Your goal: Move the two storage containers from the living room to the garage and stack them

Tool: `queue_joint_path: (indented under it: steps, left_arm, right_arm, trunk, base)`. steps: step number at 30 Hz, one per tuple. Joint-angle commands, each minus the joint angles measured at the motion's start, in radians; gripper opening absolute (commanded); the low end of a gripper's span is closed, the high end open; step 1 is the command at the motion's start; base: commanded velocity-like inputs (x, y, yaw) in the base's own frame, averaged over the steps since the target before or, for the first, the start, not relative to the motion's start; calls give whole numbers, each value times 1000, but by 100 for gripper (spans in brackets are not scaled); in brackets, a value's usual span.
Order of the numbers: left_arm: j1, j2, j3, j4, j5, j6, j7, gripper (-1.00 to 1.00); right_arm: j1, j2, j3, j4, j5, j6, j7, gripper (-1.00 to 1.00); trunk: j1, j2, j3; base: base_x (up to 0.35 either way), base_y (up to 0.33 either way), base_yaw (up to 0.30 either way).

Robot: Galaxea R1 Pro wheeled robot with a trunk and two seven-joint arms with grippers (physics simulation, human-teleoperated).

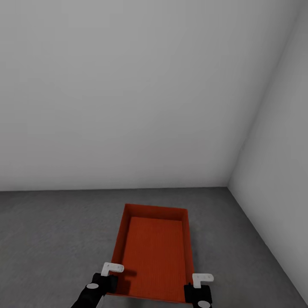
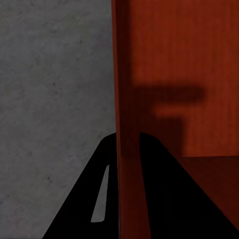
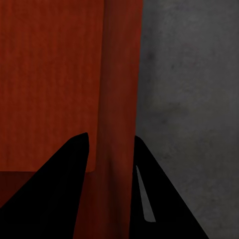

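Both grippers sit at the near end of one storage container (image 1: pixel 155 252), the left gripper (image 1: pixel 110 278) on its left wall and the right gripper (image 1: pixel 197 287) on its right wall. Counted: one orange-red bin, two grippers, one stretch of dark grey floor (image 1: pixel 55 231), and two white walls (image 1: pixel 128 85) that meet in a corner beyond the bin and off to the right gripper's side.

In the head view each arm reaches forward from the lower edge, its black wrist ending in a small white bracket level with the bin's rim. From the left wrist view, the left gripper (image 2: pixel 128 169) has one black finger on each face of the bin wall (image 2: pixel 127 99), clamped on that wall, with grey concrete on the outer side. The right wrist view gives the mirror of it: the right gripper (image 3: pixel 112 169) straddles the right wall (image 3: pixel 122 74), one finger inside and one outside, closed on it.

The bin is a plain rectangular tray with low straight walls and no lid, with nothing inside. Its bottom panel shows a fine ribbed texture and reads a shade brighter than the walls. It stretches away from the grippers toward the far wall, slightly skewed, with its far end stopping short of that wall. Whether its base rests on the concrete or hangs just above it cannot be told. A shadow of the left bracket falls across the inner floor beside the left gripper.
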Motion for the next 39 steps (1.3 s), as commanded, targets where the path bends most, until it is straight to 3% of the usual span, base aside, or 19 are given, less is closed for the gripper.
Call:
queue_joint_path:
  steps: [1, 7, 39]
  left_arm:
    - [0, 1, -10, 81, 6, 6, -22, -100]
    - [1, 1, -10, 82, 5, 6, -22, -100]
    - [0, 1, -10, 81, 4, 6, -22, -100]
  right_arm:
    - [-3, -28, -8, -2, 17, -10, -7, -100]
    - [-3, -28, -7, -2, 17, -10, -7, -100]
    - [-3, -28, -8, -2, 19, -11, -7, -100]
  trunk:
    - [4, -8, -4]
    - [27, -50, -23]
    - [27, -50, -23]
  base:
    - [0, 0, 0]
    - [0, 0, 0]
    - [0, 0, 0]
